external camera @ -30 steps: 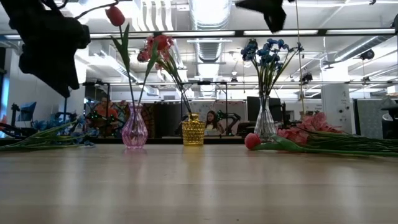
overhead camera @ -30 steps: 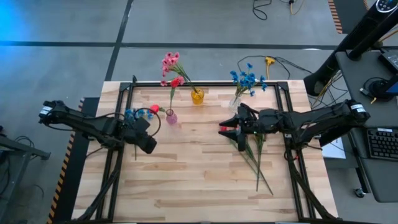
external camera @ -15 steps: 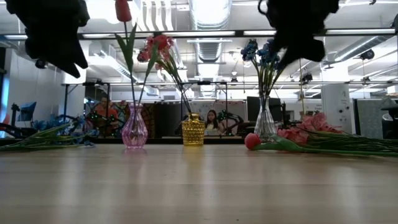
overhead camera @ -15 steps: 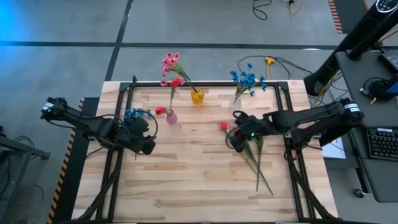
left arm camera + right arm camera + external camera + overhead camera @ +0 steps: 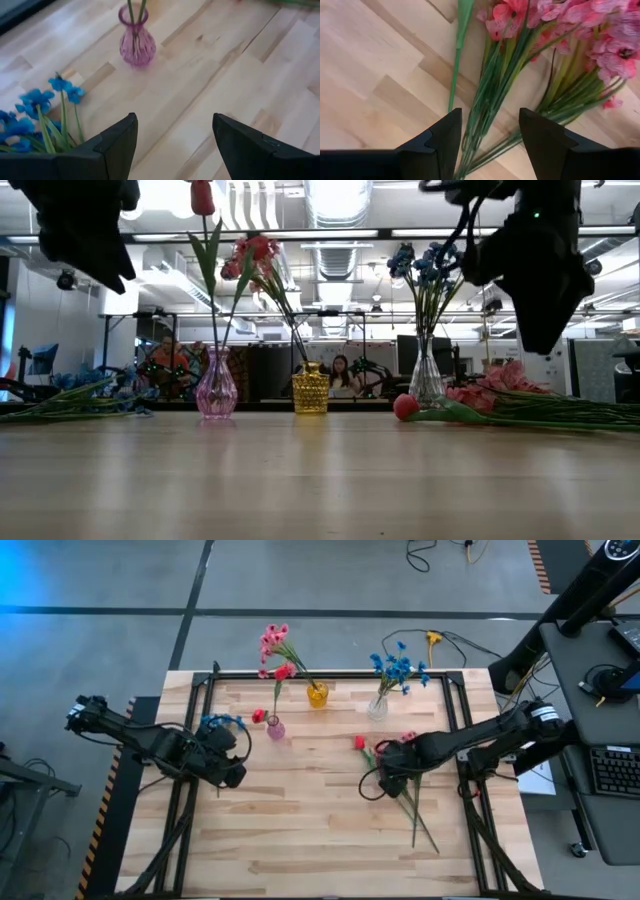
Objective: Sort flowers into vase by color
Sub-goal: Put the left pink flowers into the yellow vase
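Right end effector (image 5: 487,145) above pink flowers (image 5: 580,30)

Wooden table (image 5: 300,830) bears three vases (image 5: 275,728) and loose flowers (image 5: 412,802).

An open-plan robotics lab: ceiling strip lights (image 5: 340,232), desks with monitors (image 5: 412,352), a keyboard (image 5: 612,770), floor cables (image 5: 452,640).

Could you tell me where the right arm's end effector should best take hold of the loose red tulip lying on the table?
Grip the red tulip partway along its thin green stem, not the bud. It lies flat, slightly apart from the pink flower bundle, so the right end effector, open just above, could probably descend from overhead with its fingers straddling the stem crosswise.
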